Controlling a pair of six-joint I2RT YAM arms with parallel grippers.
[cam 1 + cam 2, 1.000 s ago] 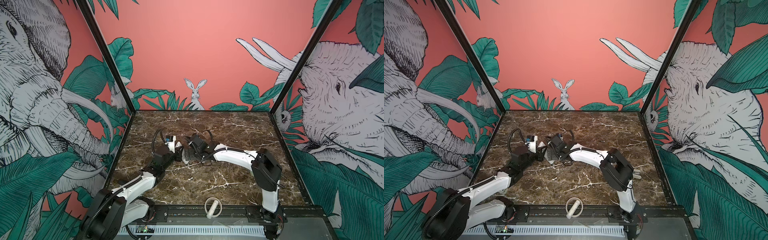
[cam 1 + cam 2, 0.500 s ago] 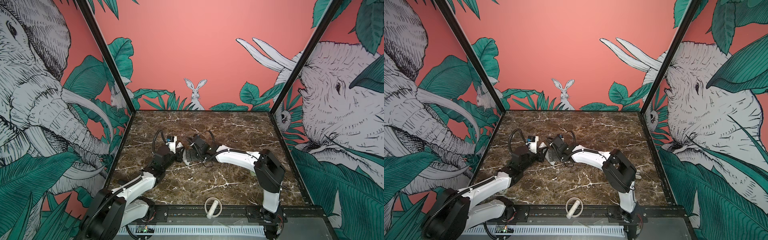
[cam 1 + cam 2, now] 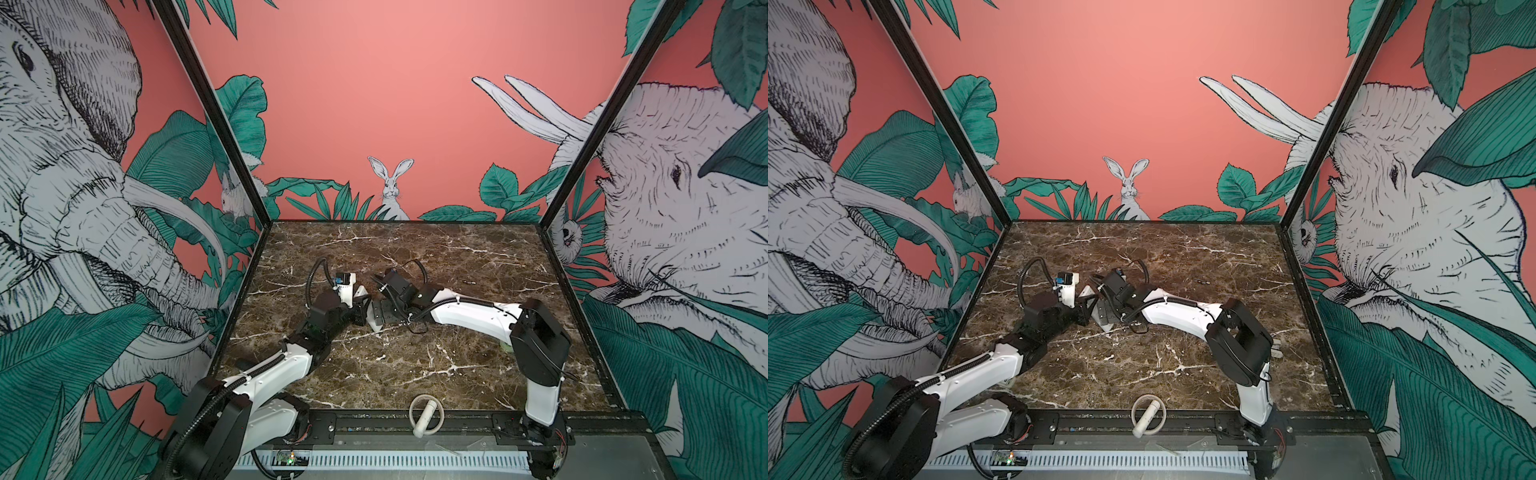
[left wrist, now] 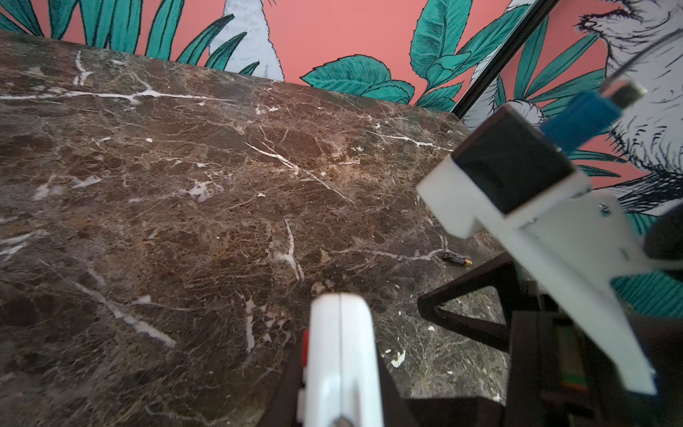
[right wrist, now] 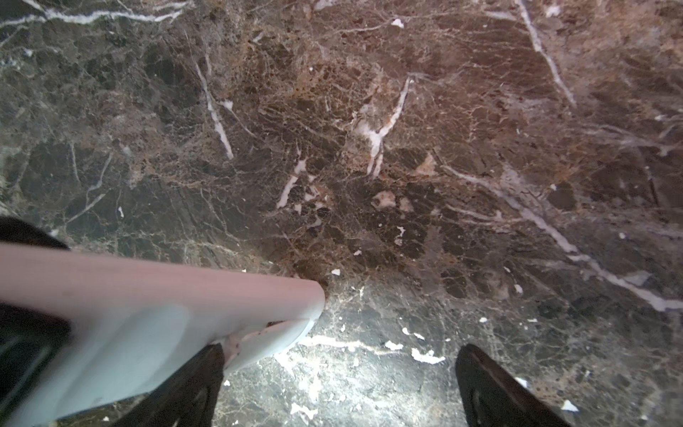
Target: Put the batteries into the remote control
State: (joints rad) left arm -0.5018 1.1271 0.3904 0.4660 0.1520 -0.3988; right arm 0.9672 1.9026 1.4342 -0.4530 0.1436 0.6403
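Pink jungle-print walls (image 3: pixel 374 104) close in three sides of a brown marble table (image 3: pixel 415 365), and a black rail (image 3: pixel 374 422) runs along its near edge. The far half, the right side and the near middle of the table give open room. Both arms crowd the left-centre. There the left gripper (image 3: pixel 359 312) is clamped narrowly on the white remote (image 4: pixel 342 355), which sticks out past its fingers. The right gripper (image 5: pixel 340 369) faces it with jaws spread wide, holding nothing. The right wrist view puts the remote's end just beside one finger, contact unclear. A white cylinder (image 3: pixel 424 417) with a ring lies on the rail. One battery (image 3: pixel 468 281) lies alone on the table, well right of the grippers. The left wrist view shows its gold end; both top views show only a dark speck.
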